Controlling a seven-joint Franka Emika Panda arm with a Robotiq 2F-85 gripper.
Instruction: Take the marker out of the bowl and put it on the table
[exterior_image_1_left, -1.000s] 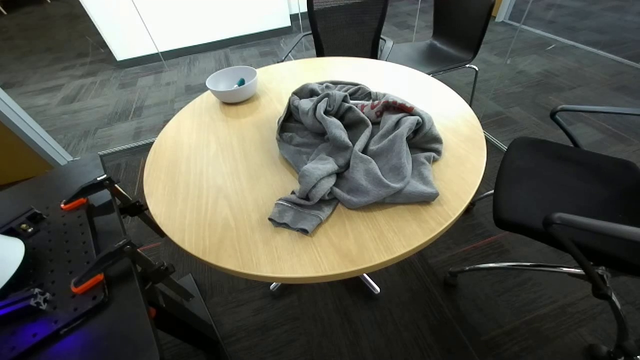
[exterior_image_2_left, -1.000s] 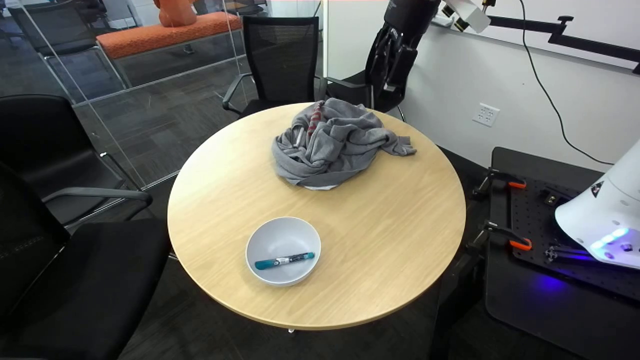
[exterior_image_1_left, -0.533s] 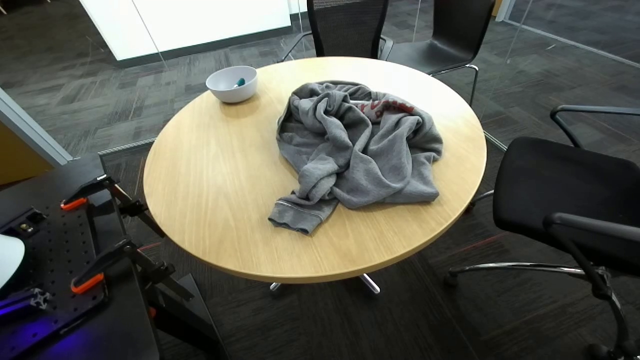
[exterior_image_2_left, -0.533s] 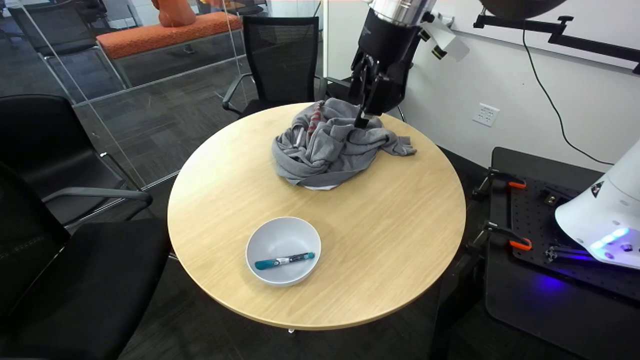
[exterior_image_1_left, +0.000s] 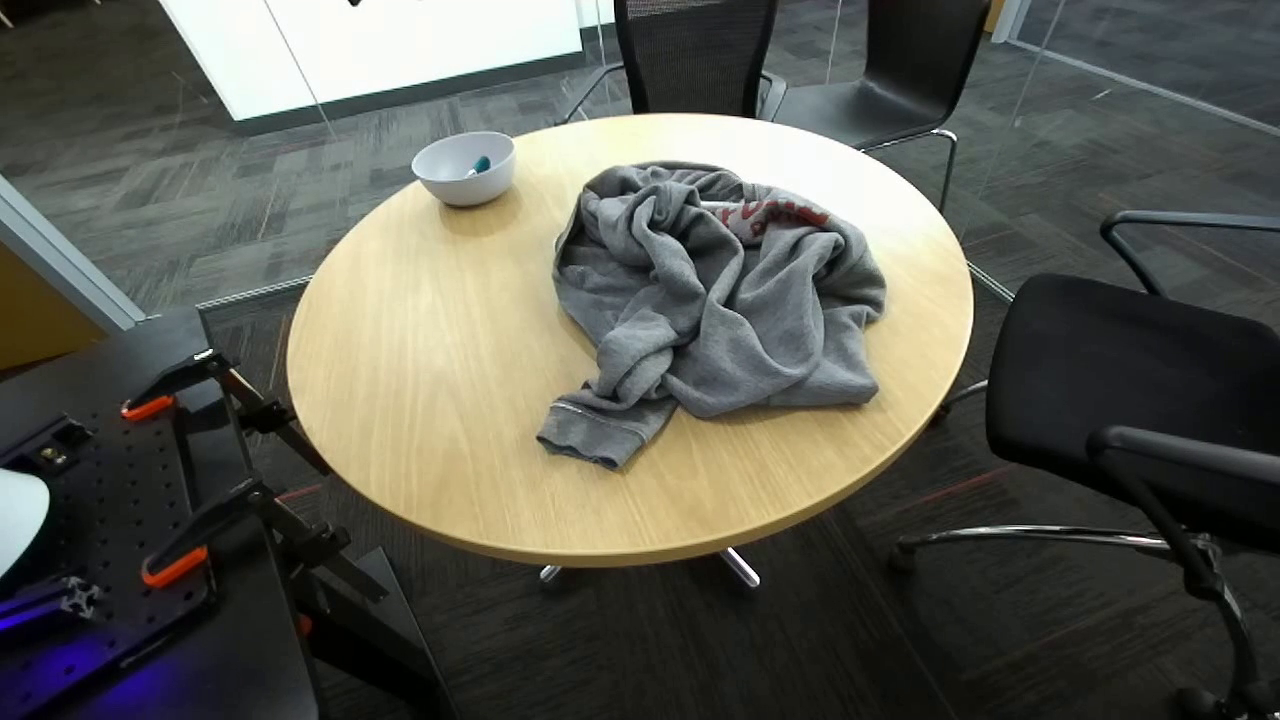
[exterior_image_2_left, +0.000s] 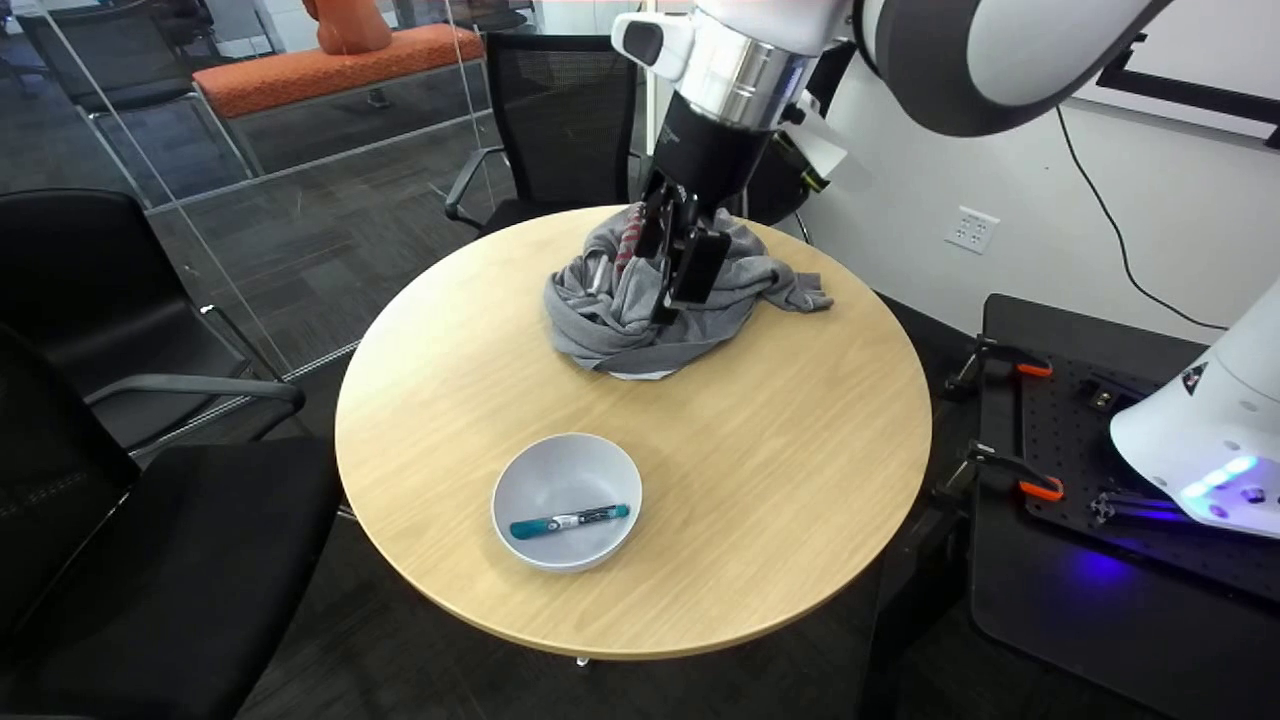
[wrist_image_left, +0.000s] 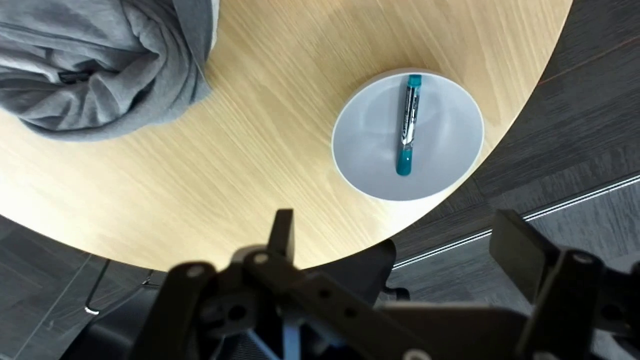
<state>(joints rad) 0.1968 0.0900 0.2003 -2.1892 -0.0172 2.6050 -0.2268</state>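
We see the marker (wrist_image_left: 409, 125) lying inside the pale grey-white bowl (wrist_image_left: 452, 135). It is a slim, straight pen with teal at both ends: one end longer and rounded, the other short and blunt. Between them runs a black-and-white printed barrel, whiter toward the rounded end. In the wrist view the blunt end comes right up to the bowl's rim. In an exterior view, where the near wall of the bowl hides much of the marker, the bowl stands close to the edge of the round, light wooden tabletop (exterior_image_1_left: 430, 380). Our hand (wrist_image_left: 397, 232) has its fingers spread wide and holds nothing. In an exterior view it hangs in front of a rumpled grey garment (exterior_image_2_left: 600, 335); we cannot tell whether the two touch.
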